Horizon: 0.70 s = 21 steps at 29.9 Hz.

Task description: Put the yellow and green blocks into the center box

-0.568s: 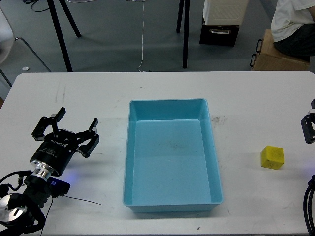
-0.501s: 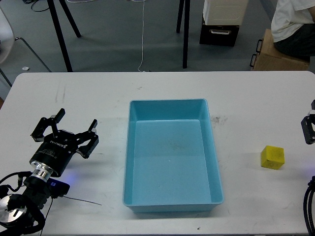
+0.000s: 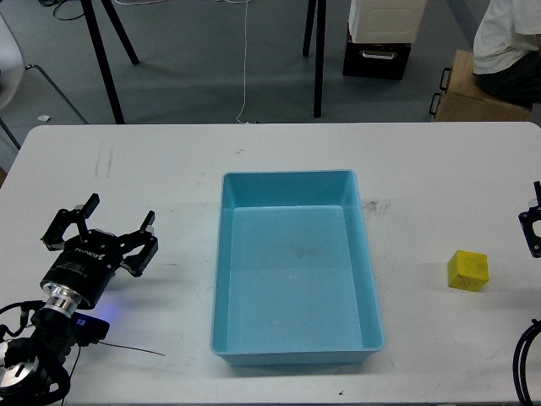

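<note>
The yellow block [image 3: 467,270] is sitting on the white desk [image 3: 423,169] right of the empty blue box [image 3: 293,266], probably light, rigid, best pinched across flat opposite faces, while the left claw [image 3: 101,234] is hovering spread open and the right claw [image 3: 532,228], barely showing, is unreadable

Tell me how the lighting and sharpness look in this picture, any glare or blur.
Head view: even, soft light with faint shadows, the small yellow cube block casting only a slight one; no strong glare on the light blue plastic box; a blue glow shows beside the left arm; the left gripper looks sharp.
</note>
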Motion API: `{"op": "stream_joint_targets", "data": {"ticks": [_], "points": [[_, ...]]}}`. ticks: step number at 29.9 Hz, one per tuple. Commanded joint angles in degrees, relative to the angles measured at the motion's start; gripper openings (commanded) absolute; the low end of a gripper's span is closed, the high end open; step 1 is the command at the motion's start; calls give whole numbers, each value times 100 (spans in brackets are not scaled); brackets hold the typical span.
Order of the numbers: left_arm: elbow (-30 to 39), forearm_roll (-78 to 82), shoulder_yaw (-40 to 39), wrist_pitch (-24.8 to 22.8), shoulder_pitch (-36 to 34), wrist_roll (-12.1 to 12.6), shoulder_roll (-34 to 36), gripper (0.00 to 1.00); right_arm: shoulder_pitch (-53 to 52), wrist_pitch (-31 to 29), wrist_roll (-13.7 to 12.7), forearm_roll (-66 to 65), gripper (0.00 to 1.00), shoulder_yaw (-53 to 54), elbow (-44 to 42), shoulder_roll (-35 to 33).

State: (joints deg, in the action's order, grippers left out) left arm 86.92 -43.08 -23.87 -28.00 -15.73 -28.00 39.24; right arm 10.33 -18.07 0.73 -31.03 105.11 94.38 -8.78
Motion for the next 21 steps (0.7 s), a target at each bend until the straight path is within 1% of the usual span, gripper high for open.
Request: {"op": "stream_joint_targets", "data": {"ticks": [1, 2, 4, 7, 8, 12, 16, 18, 21], "points": [[-8, 1, -4, 0, 0, 0, 5, 100, -767, 6, 444, -1646, 98, -148, -77, -667], [-8, 1, -4, 0, 0, 0, 14, 100, -900, 6, 637, -2174, 98, -279, -112, -878], [-8, 1, -13, 0, 0, 0, 57, 100, -1198, 6, 1207, -3255, 99, -735, -148, -1518], [0, -8, -65, 0, 0, 0, 119, 100, -1865, 40, 2524, -4496, 99, -1649, -279, -2494], [0, -8, -66, 0, 0, 0, 119, 100, -2068, 58, 2727, -4769, 99, -1922, -384, -2732], [0, -8, -118, 0, -18, 0, 119, 100, -3069, 58, 2727, -5439, 99, -3064, -955, -3611], [-8, 1, -162, 0, -18, 0, 119, 100, -4176, 58, 2727, -5878, 99, -4355, -1105, -4341], [-8, 1, -162, 0, -18, 0, 119, 100, -4782, 32, 2727, -6133, 99, -5145, -1246, -4622], [-8, 1, -162, 0, -18, 0, 110, 100, -5776, 23, 2727, -6791, 98, -6429, -1308, -4843]]}}
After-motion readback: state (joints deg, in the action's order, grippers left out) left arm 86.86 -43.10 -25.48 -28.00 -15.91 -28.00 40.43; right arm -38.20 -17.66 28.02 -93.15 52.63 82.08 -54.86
